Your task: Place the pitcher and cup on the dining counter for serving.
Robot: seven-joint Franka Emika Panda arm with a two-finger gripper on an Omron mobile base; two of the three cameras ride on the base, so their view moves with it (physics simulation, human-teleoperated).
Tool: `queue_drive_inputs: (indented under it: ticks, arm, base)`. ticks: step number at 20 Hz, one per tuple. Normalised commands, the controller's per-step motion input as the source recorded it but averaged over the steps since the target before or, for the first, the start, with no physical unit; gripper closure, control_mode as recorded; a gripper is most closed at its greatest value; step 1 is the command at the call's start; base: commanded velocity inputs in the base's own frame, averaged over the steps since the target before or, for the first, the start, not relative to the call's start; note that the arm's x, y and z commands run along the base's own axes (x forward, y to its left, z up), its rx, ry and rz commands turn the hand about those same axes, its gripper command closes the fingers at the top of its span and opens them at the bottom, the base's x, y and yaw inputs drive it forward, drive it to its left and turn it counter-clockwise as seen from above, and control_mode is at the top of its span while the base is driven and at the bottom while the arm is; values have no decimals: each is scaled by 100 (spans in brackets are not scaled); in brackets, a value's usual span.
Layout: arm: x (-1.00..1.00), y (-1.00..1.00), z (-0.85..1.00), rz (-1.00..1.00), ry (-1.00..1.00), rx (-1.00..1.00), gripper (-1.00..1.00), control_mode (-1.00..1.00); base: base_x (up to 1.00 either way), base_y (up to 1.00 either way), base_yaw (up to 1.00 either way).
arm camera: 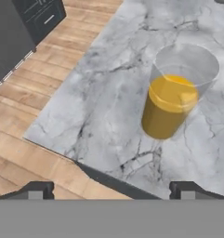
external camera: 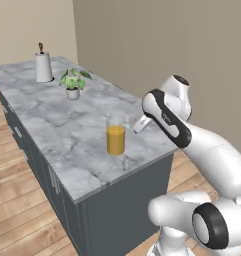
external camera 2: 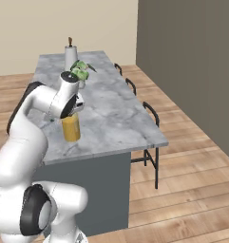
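While upright, pitcher [external camera: 116, 136] tops dining counter [external camera: 52, 115].

Pitcher upright on the dining counter

The clear pitcher [external camera: 116, 135], half full of amber-orange liquid, stands at frame centre near the marble dining counter's [external camera: 52, 117] near end.
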Motion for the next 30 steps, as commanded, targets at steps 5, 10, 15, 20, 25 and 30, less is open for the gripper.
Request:
queue_drive_inputs:
  ticks: [5, 10, 15, 20, 25, 30]
  arm:
    - [-68, -8, 26, -13, -6, 0, -100, -100]
    - [-7, 0, 4, -3, 0, 0, -100, -100]
    - [0, 0, 0, 0, 0, 0, -100, 100]
    - [0, 0, 0, 0, 0, 0, -100, 100]
    - [0, 0, 0, 0, 0, 0, -100, 100]
    - [0, 0, 0, 0, 0, 0, -100, 100]
  base:
    - [0, 0, 0]
    - [0, 0, 0]
    - [-3, 0, -3]
    - [-38, 4, -39]
    - [-77, 2, -74]
    - [-70, 16, -85]
